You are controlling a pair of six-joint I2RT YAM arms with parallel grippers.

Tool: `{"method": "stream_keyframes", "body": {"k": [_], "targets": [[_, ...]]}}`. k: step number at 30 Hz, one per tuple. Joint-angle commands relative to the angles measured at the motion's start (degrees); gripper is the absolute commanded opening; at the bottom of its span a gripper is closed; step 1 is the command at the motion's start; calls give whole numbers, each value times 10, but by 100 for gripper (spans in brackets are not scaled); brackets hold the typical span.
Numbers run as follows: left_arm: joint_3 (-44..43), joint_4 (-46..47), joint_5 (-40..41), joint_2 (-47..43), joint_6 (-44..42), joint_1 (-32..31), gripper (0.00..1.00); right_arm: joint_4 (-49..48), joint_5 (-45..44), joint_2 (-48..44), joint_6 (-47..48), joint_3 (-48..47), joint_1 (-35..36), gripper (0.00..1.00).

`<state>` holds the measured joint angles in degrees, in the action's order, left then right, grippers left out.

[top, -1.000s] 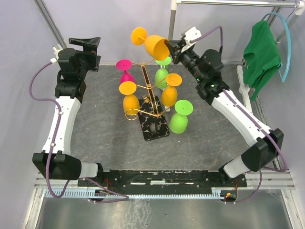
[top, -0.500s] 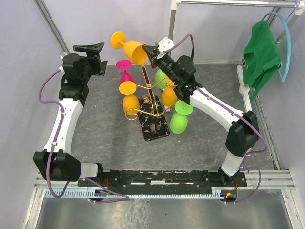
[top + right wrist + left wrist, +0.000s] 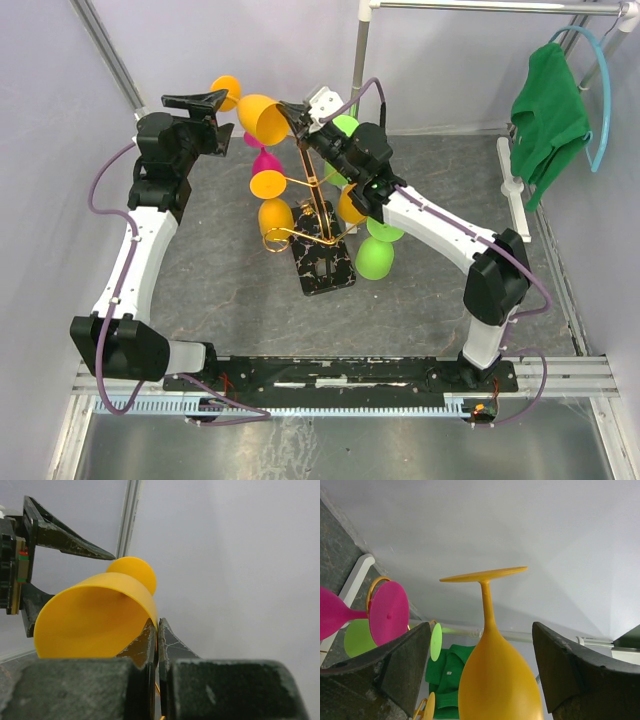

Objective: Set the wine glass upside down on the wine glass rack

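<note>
A yellow-orange wine glass [image 3: 260, 116] lies nearly level in the air, its foot toward the left. My right gripper [image 3: 292, 120] is shut on its rim, and the right wrist view shows the rim pinched between the fingertips [image 3: 158, 624] with the glass [image 3: 95, 620] beyond. My left gripper [image 3: 218, 115] is open, with a finger on each side of the glass [image 3: 497, 680] and a gap on both sides [image 3: 481, 626]. The gold wine glass rack [image 3: 305, 180] stands on its black marbled base [image 3: 323, 264] just below.
Pink [image 3: 264, 152], orange [image 3: 273, 212] and green [image 3: 375, 255] glasses hang upside down on the rack. A white pole stand [image 3: 361, 45] rises behind it. A green garment [image 3: 546, 115] hangs on a blue hanger at the far right.
My right arm has carried the glass leftward from above the rack's right side. The glass now sits between my left gripper's open fingers, and the left arm has shifted slightly right.
</note>
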<state>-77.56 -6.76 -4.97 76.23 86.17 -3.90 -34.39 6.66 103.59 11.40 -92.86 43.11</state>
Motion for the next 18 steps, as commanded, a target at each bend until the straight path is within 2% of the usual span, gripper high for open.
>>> {"method": "stream_keyframes", "body": {"k": [1, 18], "targets": [[-1, 41, -15, -1, 20, -2, 84, -42, 7, 3, -7, -27, 10, 1], [9, 63, -22, 17, 30, -2, 49, -41, 16, 16, -14, -29, 33, 1]]}}
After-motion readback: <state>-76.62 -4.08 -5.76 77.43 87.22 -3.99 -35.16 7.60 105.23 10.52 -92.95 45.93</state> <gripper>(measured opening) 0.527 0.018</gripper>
